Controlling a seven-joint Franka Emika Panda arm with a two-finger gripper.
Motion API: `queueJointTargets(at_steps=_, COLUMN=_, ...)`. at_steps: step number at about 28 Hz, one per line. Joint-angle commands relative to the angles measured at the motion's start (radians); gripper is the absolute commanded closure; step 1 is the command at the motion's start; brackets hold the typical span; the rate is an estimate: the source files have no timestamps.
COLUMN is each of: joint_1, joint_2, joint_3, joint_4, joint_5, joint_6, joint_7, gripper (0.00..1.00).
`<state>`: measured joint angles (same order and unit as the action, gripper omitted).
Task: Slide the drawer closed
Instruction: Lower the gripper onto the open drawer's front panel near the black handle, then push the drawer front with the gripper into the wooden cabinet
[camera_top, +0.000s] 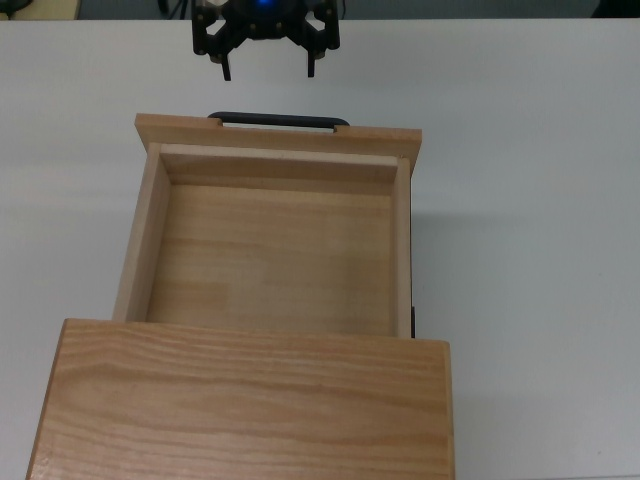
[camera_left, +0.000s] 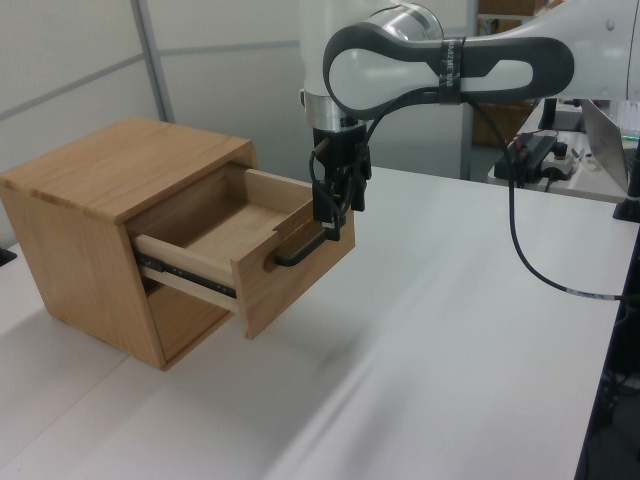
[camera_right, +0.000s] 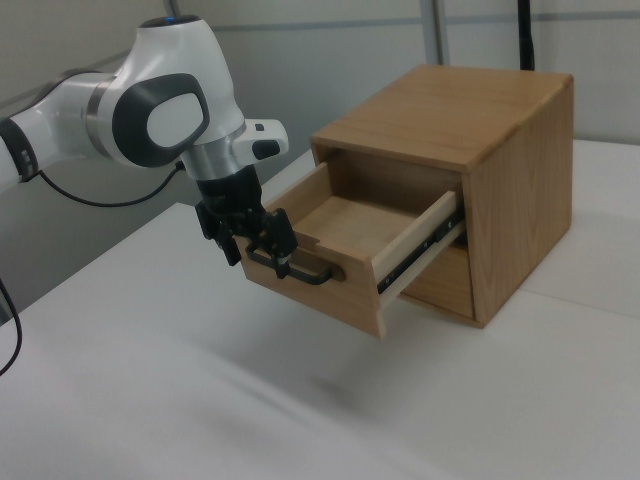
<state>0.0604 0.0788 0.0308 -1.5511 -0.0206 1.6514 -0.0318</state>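
Note:
The light wood drawer (camera_top: 270, 260) stands pulled far out of the wooden cabinet (camera_top: 250, 400), and its tray is empty. A thin black bar handle (camera_top: 280, 120) runs across its front panel (camera_left: 290, 275). My gripper (camera_top: 269, 72) hangs just in front of that panel, fingers pointing down and spread wide, open with nothing between them. In the left view the gripper (camera_left: 337, 215) is close above the handle (camera_left: 300, 252). In the right view the gripper (camera_right: 262, 245) sits at the handle's (camera_right: 305, 273) left end; I cannot tell whether they touch.
The cabinet (camera_right: 500, 200) rests on a white table (camera_top: 540, 250). Black slide rails (camera_left: 185, 275) show along the drawer's side. A cable (camera_left: 520, 230) trails from the arm, and a bench with equipment (camera_left: 545, 150) stands at the left view's far right.

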Motion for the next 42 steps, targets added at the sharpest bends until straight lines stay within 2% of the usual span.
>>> queueJointTargets(at_steps=1, joint_1=0.006, joint_2=-0.008, joint_3=0.001, joint_4=-0.007, joint_5=-0.015, joint_6=-0.019, joint_7=-0.028, gripper=0.46)
queueJointTargets(at_steps=3, joint_1=0.006, joint_2=-0.008, joint_3=0.0, joint_4=-0.007, joint_5=-0.015, joint_6=-0.019, joint_7=-0.016, gripper=0.83)
queueJointTargets(at_steps=4, joint_1=0.007, joint_2=-0.008, joint_3=0.001, joint_4=-0.007, joint_5=-0.015, joint_6=-0.019, joint_7=-0.011, gripper=0.95)
queueJointTargets(at_steps=5, joint_1=0.007, joint_2=-0.008, joint_3=0.001, joint_4=-0.007, joint_5=-0.016, joint_6=-0.019, joint_7=-0.007, gripper=1.0)
queueJointTargets(at_steps=13, joint_1=0.006, joint_2=-0.001, joint_3=0.003, joint_4=-0.011, joint_5=-0.013, joint_6=-0.013, joint_7=0.007, gripper=1.0)
queueJointTargets(at_steps=23, joint_1=0.006, joint_2=0.042, joint_3=0.001, joint_4=-0.007, joint_5=0.004, joint_6=0.002, joint_7=0.032, gripper=1.0)
queueJointTargets(at_steps=29, joint_1=0.007, joint_2=0.071, joint_3=0.001, joint_4=-0.009, joint_5=0.002, joint_6=0.077, joint_7=0.124, gripper=1.0)
queueJointTargets(at_steps=42, joint_1=0.009, joint_2=0.151, joint_3=0.001, joint_4=0.008, joint_5=-0.013, joint_6=0.201, joint_7=0.17, gripper=1.0)
